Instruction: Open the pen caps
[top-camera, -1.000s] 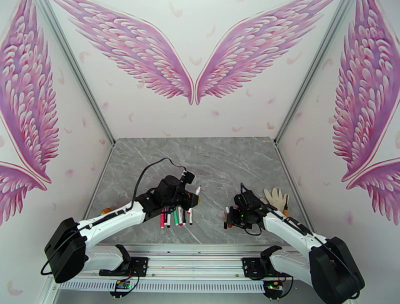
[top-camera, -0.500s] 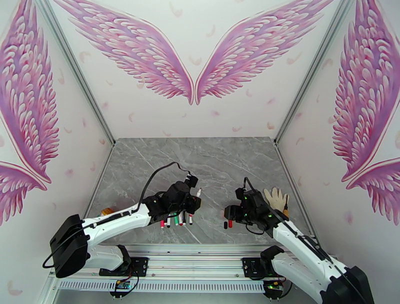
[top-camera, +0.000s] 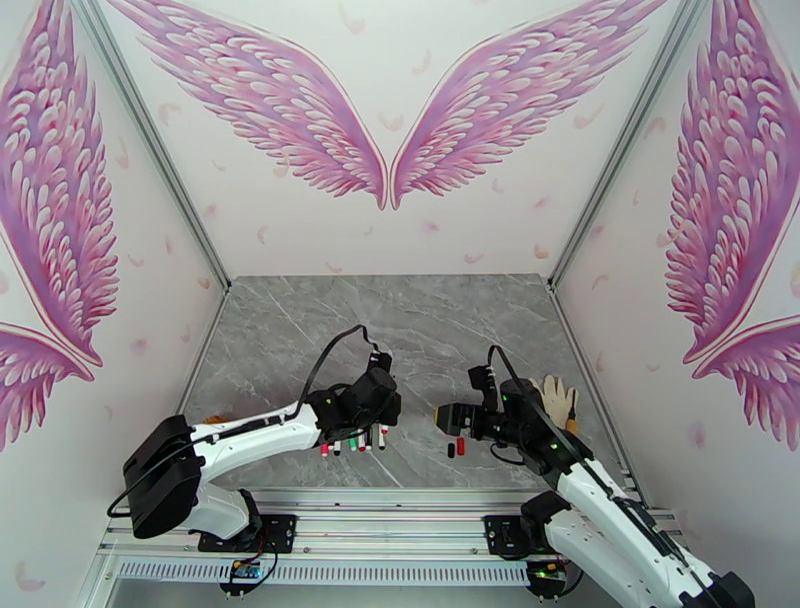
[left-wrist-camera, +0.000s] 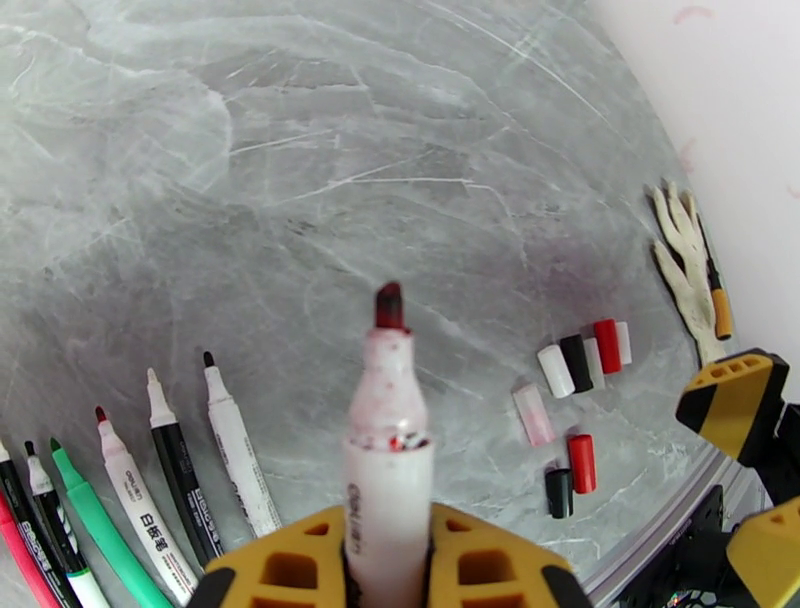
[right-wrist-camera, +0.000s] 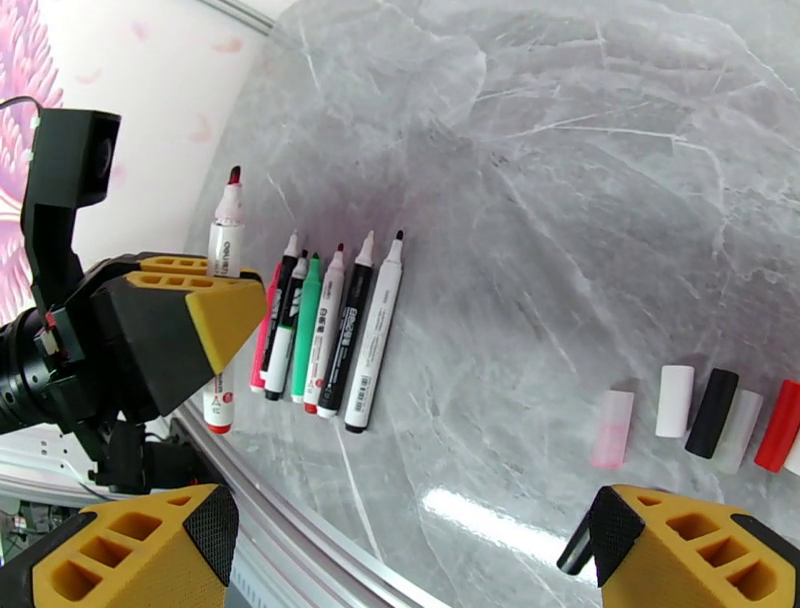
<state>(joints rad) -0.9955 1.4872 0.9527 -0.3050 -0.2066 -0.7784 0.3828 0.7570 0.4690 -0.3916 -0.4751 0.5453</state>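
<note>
The pen caps (left-wrist-camera: 577, 362) lie loose on the grey marble table (left-wrist-camera: 300, 150), over on the right side near the front rail. There is a short row of stubby white, black, clear and red ones lying side by side, a pale pink one (left-wrist-camera: 533, 414) just in front of them, and a red and a black one closer to the edge. The pens (right-wrist-camera: 330, 325) lie in a tight row on the left, nibs bare and pointing away; most have white or black barrels, with one green and one pinkish-red among them. From above, the caps are specks, and I can only pick out a red and a black one. The last pens of the row run off the corner of the left wrist view, the far red cap is cut by the edge of the right wrist view, and most of the print on the barrels is too small to read. The left gripper (left-wrist-camera: 388, 565) is clamped tight on an uncapped pen (left-wrist-camera: 388, 440), which has a white barrel smeared red below a dark red nib. The right gripper (right-wrist-camera: 405, 525) hangs just behind the caps, near a pale glove (left-wrist-camera: 688, 262), its jaws spread wide with nothing between them.
</note>
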